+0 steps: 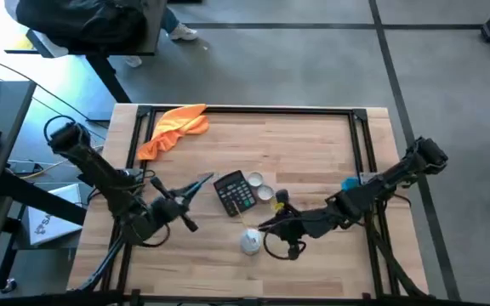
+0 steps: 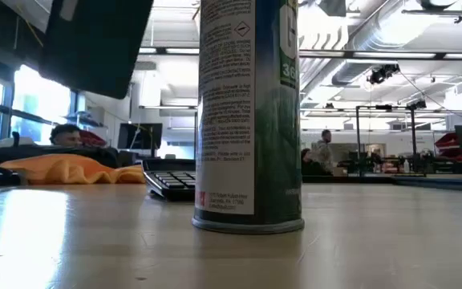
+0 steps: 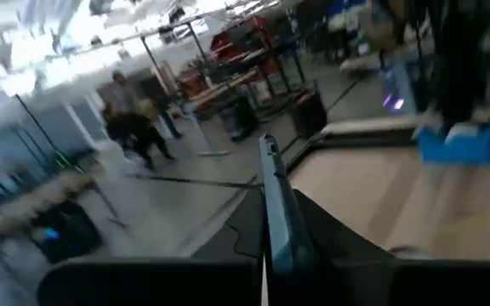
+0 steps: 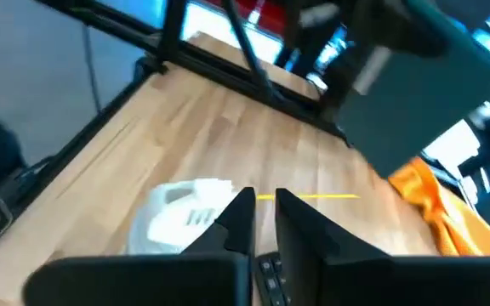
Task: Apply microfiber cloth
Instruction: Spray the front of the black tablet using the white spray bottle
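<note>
An overhead camera looks straight down on the whole wooden surface (image 1: 313, 153). A second camera sits at surface level, very close to a spray can (image 2: 249, 112), facing the room beyond. Each wrist camera looks forward along its own arm. The orange microfiber cloth (image 1: 173, 129) appears in the overhead, low and right wrist views.

A grey concrete floor (image 1: 313, 59) surrounds the wooden table (image 1: 313, 144); beyond it, bright windows (image 2: 30, 96), ceiling ducts (image 2: 359, 32) and people (image 2: 321, 152) fill an open workshop.
</note>
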